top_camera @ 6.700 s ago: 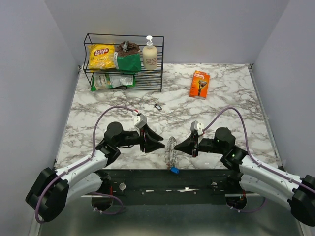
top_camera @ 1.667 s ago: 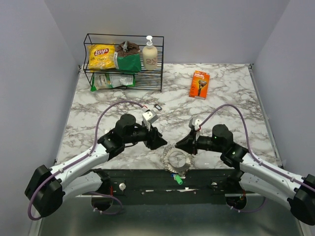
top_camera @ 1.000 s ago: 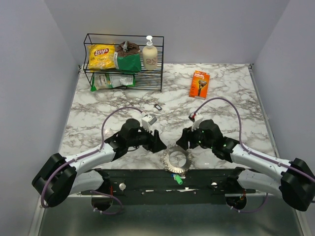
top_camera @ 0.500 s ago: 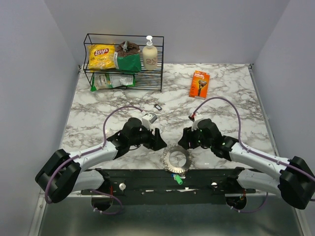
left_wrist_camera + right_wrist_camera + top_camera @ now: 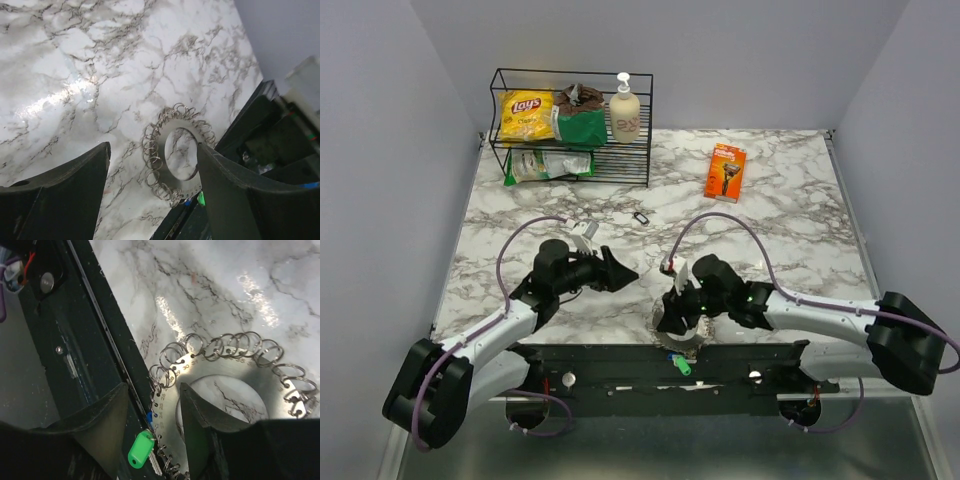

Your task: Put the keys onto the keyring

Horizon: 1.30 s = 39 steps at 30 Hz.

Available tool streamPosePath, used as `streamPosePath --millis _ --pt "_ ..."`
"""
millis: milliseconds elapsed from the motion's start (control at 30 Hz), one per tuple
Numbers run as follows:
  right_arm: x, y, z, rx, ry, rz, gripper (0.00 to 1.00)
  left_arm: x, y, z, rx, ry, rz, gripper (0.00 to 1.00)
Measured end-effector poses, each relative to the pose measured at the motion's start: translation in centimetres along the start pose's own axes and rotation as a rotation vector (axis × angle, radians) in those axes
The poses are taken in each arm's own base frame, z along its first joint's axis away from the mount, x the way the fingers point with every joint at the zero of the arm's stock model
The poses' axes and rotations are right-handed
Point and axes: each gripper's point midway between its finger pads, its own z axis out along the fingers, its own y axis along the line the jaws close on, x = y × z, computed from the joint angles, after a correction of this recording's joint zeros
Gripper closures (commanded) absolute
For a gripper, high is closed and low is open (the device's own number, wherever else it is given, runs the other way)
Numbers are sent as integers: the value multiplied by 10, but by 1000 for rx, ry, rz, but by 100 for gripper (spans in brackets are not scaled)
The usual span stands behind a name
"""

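Right gripper straddling keyring rim, jaws part-open, gripping nothing. Keyring lying flat at table near edge, centre, green key overhanging. Left gripper hovering wide open, empty. Step, likely: securing ring. Next: pinching rim squarely.

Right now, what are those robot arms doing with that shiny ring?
They are working on a big silvery metal keyring with little wire loops, lying flat at the marble table's near edge. The right hand is low over its rim, fingers apart, not gripping yet. The left hand hovers open to its left, holding nothing. A small green-headed key sits by the ring's near edge.
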Motion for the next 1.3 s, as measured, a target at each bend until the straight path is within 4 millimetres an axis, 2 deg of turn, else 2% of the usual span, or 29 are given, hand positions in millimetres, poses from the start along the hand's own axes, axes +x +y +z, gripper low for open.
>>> streamPosePath --millis 133,533,833,1033,1300 --pt "6 4 11 -24 31 -13 47 -10 -1 -6 40 -40 -43 21" --pt "18 -6 30 -17 71 -11 48 -13 -16 -9 123 -40 -46 21" --pt "25 -4 35 -49 94 -17 53 -13 -18 -10 134 -38 -41 21" --pt "26 1 36 -85 98 -21 61 -13 -18 -10 134 -38 -38 21" --pt "32 0 38 -91 118 -13 61 -14 -18 -9 137 -39 -36 21"
